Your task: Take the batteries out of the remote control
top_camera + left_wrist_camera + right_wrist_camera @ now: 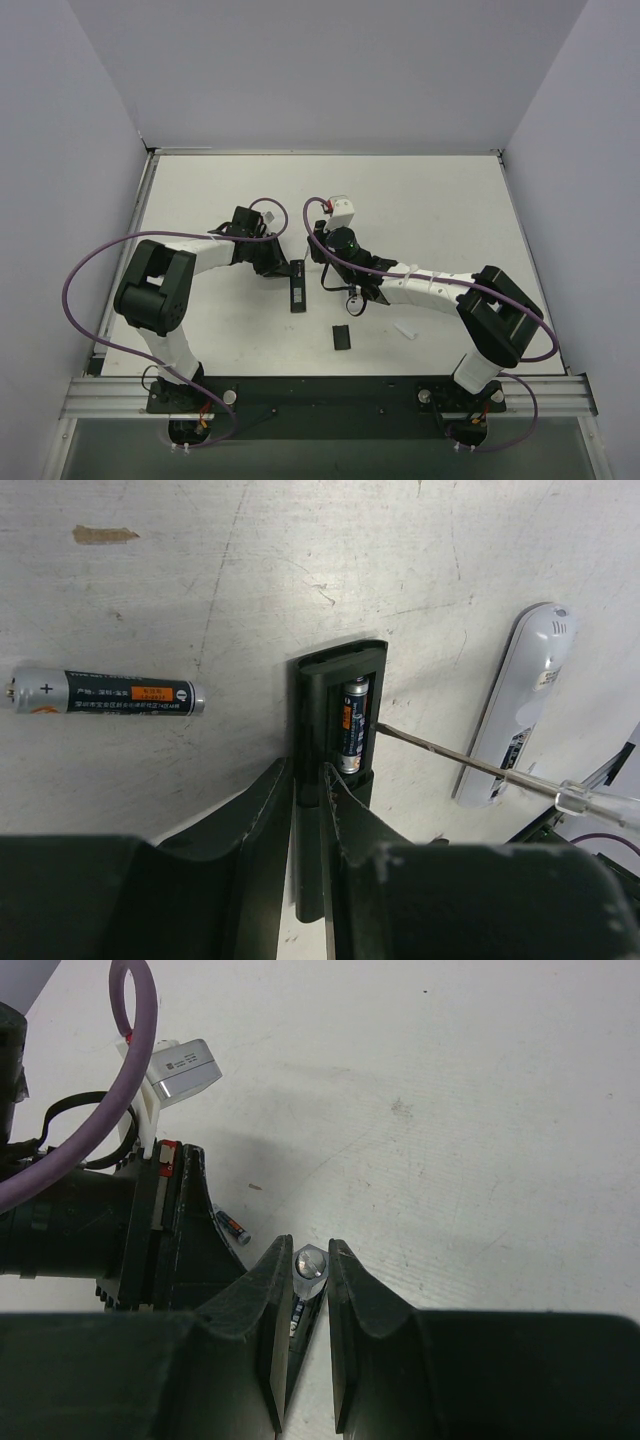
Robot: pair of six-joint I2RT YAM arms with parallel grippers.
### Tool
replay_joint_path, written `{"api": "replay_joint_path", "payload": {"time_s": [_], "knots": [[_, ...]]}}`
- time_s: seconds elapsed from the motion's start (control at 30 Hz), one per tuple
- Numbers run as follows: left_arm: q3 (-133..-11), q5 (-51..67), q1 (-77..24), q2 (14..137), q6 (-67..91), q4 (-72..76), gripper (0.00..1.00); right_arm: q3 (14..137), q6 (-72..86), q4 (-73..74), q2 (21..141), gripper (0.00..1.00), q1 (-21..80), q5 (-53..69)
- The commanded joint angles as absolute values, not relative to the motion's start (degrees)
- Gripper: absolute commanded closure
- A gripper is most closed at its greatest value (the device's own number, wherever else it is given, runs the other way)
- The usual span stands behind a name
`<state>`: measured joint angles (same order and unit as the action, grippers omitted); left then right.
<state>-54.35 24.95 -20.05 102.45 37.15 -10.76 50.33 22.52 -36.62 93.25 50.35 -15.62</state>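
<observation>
The black remote control (325, 695) lies on its face with its battery bay open. One of the batteries (352, 725) sits in the bay. The other battery (105, 693) lies loose on the table to the left, and it also shows in the right wrist view (230, 1227). My left gripper (310, 765) is part open at the remote's far end. My right gripper (308, 1245) is shut on a screwdriver's clear handle (308, 1263). The metal shaft (440, 755) reaches the bay's right edge beside the seated battery.
A white remote (520, 700) lies right of the black one. The flat black cover (342, 337) rests near the front of the table, with a small white piece (405, 328) to its right. Both arms (322, 268) meet mid-table.
</observation>
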Motion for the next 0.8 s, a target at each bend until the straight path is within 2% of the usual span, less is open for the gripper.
{"api": "replay_joint_path", "payload": {"time_s": [0.0, 0.77], "knots": [[-54.6, 25.8, -19.8, 103.6, 37.4, -9.3, 0.73, 50.8, 23.5, -39.1, 93.3, 1.00, 50.9, -15.4], [-54.1, 25.8, -19.7, 103.7, 37.9, -8.8, 0.74, 50.2, 17.8, -37.9, 95.4, 1.00, 53.3, -20.3]]}}
